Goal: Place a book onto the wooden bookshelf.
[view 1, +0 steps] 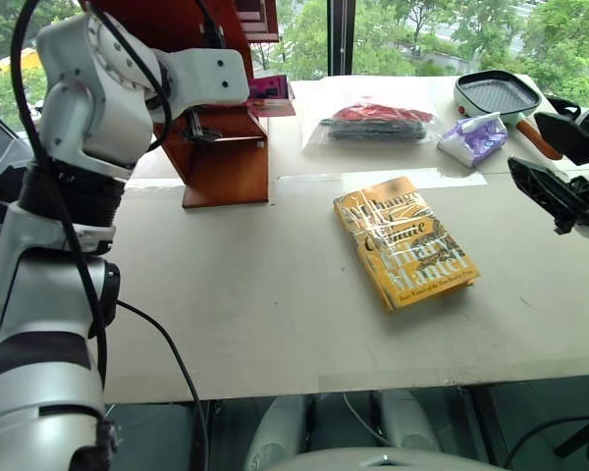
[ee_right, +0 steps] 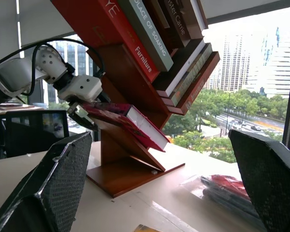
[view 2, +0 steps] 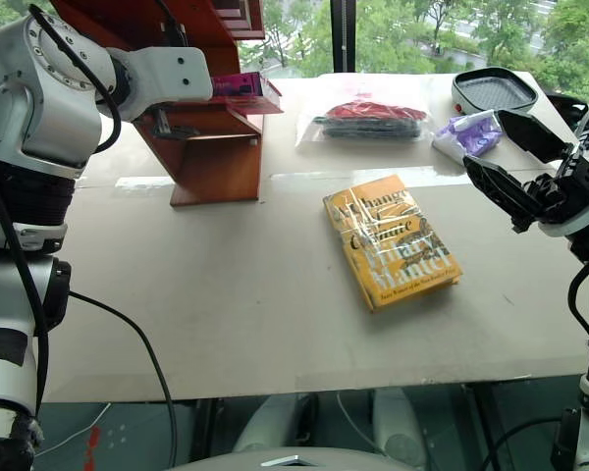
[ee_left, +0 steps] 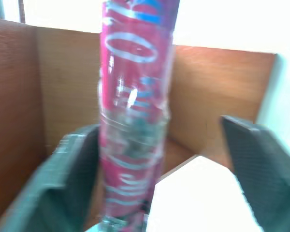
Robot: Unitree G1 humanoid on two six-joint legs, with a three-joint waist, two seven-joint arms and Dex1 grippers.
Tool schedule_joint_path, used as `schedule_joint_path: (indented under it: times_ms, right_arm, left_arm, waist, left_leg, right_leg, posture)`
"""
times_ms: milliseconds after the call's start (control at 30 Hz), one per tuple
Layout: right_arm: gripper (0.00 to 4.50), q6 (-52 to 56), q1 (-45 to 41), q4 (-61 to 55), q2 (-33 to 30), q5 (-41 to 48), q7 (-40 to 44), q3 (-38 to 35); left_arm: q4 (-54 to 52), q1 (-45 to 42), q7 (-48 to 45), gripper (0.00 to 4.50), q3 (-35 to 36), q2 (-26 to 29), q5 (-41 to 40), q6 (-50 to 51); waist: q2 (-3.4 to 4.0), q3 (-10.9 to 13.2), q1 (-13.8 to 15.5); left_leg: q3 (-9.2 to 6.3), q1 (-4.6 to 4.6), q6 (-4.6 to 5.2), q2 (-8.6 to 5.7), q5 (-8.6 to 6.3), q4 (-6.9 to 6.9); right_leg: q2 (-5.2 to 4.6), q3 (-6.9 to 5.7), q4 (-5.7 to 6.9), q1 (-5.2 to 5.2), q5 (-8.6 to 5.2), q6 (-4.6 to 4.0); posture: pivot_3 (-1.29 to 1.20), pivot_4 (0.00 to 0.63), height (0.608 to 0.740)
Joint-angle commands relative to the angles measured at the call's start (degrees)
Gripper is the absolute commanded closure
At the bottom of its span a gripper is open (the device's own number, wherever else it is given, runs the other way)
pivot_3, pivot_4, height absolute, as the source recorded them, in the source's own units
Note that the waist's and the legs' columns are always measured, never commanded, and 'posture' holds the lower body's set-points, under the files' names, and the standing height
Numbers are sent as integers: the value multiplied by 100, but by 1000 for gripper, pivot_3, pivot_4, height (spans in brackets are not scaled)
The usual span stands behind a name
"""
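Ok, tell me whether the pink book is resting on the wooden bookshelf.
Touching. In the right wrist view the book lies flat on a slanted board of the wooden bookshelf, with no gap under it. The left gripper is at its near end.

So on the tabletop (view 1: 255,324) there's a yellow-orange book (view 1: 404,242) lying flat around the middle, cover up with white lettering. Toward 12 o'clock from it sits a clear plastic bag (view 1: 373,123) with red and dark stuff inside. Out at 1 to 2 o'clock: a crumpled purple bag (view 1: 474,137) touching a grill pan (view 1: 499,95) with a wooden handle.
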Motion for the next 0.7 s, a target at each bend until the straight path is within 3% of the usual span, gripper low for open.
schedule_joint_path:
  times_ms: [33,233,333,467,533,600,700]
  right_arm:
    - [0,32,-69,-175,-139,140,-59,-256]
    - [0,134,3,-22,-369,104,14,-369]
    - [0,185,185,-4,-511,11,47,-416]
    - [0,234,639,-117,-657,-245,-49,-437]
    - [0,184,1219,-207,-757,-638,-62,-492]
    - [0,100,1700,-223,-846,-901,-6,-610]
    - [0,-32,2796,-229,-931,-1223,364,-1151]
  left_arm:
    - [-542,-73,-331,46,549,587,-303,35]
    - [-2190,230,-1115,46,1729,879,-1892,1662]
    - [-3136,546,-1024,46,2501,626,-2844,2882]
    - [-4509,1270,-140,46,3485,-855,-3786,4423]
    - [-5087,2380,498,46,3761,-1794,-3943,4421]
    - [-5380,3203,994,46,3901,-2390,-4096,4393]
    - [-5221,5057,1344,46,3976,-2564,-4071,3366]
  waist:
    - [-11,9,1]
    - [-21,21,56]
    - [-29,27,54]
    - [-29,26,77]
    - [-17,19,75]
    - [-24,22,69]
    - [-20,20,37]
  left_leg:
    - [-3,-1,0,0,0,0]
    - [-10,-5,0,0,0,6]
    - [-10,-5,0,0,0,9]
    - [-16,0,0,1,0,14]
    - [-19,-3,-1,1,1,20]
    - [-10,9,-2,0,1,14]
    - [-4,-1,-13,6,7,12]
  right_leg:
    - [0,-2,-1,0,0,0]
    - [-3,-12,-5,4,0,0]
    - [-4,-12,-2,6,-1,0]
    - [-4,-20,-2,16,-1,0]
    - [-4,-20,-2,19,0,0]
    - [-5,-9,-2,23,0,0]
    - [-2,-1,2,6,2,-3]
  posture:
    - [0,150,740]
    - [0,150,740]
    - [0,150,740]
    - [0,150,740]
    - [0,150,740]
    - [0,150,740]
    - [0,150,740]
